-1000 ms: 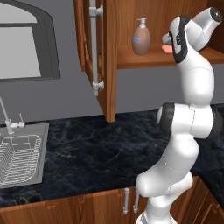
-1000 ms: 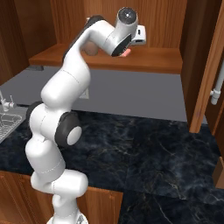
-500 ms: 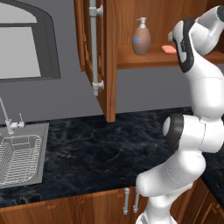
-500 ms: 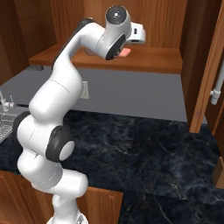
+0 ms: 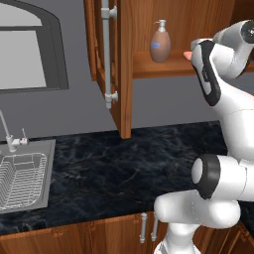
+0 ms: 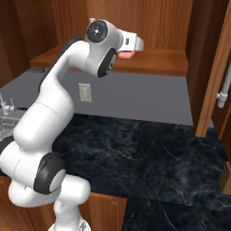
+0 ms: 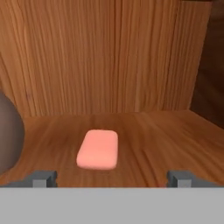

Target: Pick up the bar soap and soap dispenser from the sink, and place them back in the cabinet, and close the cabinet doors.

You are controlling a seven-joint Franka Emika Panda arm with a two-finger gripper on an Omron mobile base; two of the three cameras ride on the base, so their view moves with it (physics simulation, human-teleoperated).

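Observation:
The salmon-orange bar soap (image 7: 98, 148) lies flat on the cabinet's inner shelf (image 7: 157, 135), free of my gripper (image 7: 111, 177). The gripper is open, one fingertip on each side of the soap and a little short of it. To the soap's left on the same shelf stands the brown soap dispenser (image 5: 160, 42) with its white pump, and its rounded side (image 7: 8, 135) shows at the hand view's left edge. From the right base view the bar soap (image 6: 127, 54) peeks out under my white hand (image 6: 131, 43). Both cabinet doors, left (image 5: 121, 64) and right (image 6: 215, 76), stand open. The sink (image 5: 47, 168) is at the lower left.
The left door's long silver handle (image 5: 105, 49) juts toward the room, and the right door's handle (image 6: 224, 85) is at the frame edge. A wire rack (image 5: 20, 178) sits in the sink beside the faucet (image 5: 6, 130). Dark marble counter (image 5: 124, 168) runs below the cabinet.
The arm's upper joints have swung left and lower while the hand stays at the shelf. The bar soap and dispenser have not moved, and the gripper stays open.

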